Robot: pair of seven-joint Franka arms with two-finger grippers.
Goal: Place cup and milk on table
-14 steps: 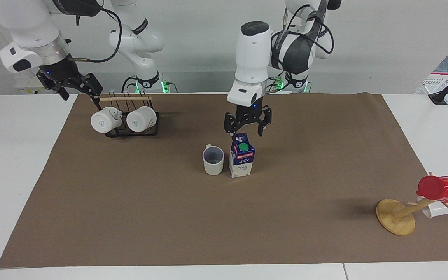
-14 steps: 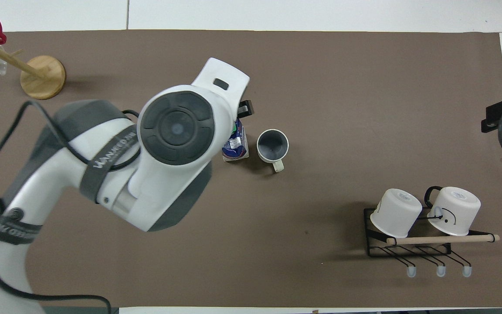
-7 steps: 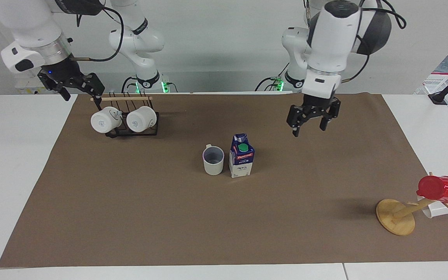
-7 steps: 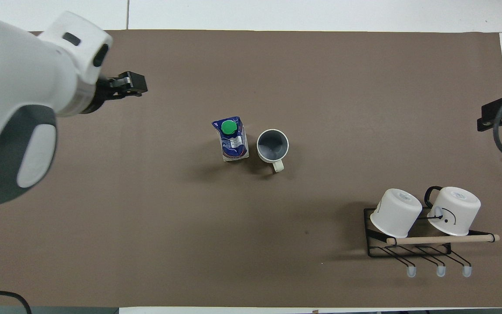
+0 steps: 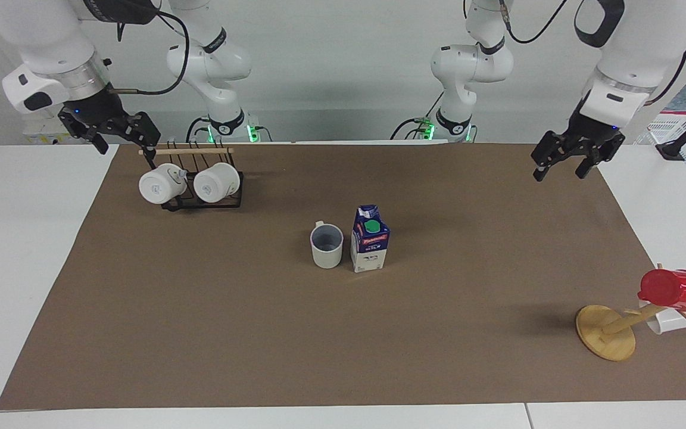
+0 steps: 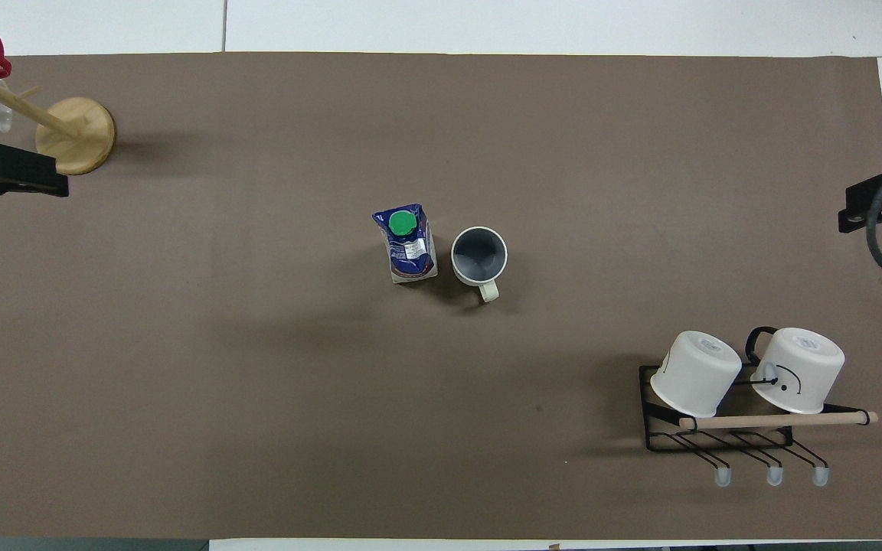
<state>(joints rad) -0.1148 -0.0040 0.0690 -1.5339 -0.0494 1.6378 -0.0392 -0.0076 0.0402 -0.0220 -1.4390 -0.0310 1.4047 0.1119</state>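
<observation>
The off-white cup [image 5: 326, 245] stands upright on the brown paper sheet of the table [image 5: 259, 345], at its middle. The milk carton [image 5: 370, 245] stands upright right beside it, toward the left arm's end, with a small gap between them. Both also show in the overhead view, the cup [image 6: 479, 255] and the milk [image 6: 409, 245]. My left gripper [image 5: 559, 173] is open and empty, up over the sheet's edge at the left arm's end; it shows in the overhead view too [image 6: 8, 172]. My right gripper [image 5: 125, 152] is open and empty, waiting over the rack's end [image 6: 873, 208].
A black wire rack [image 5: 200, 199] with two white mugs stands near the robots at the right arm's end [image 6: 717, 440]. A wooden mug tree [image 5: 606, 339] bearing a red cup [image 5: 673, 290] stands at the left arm's end, farther from the robots [image 6: 73, 136].
My left gripper has left the milk's top and swung up and away to the left arm's end of the table. Milk and cup stay put. The right arm has not moved.
</observation>
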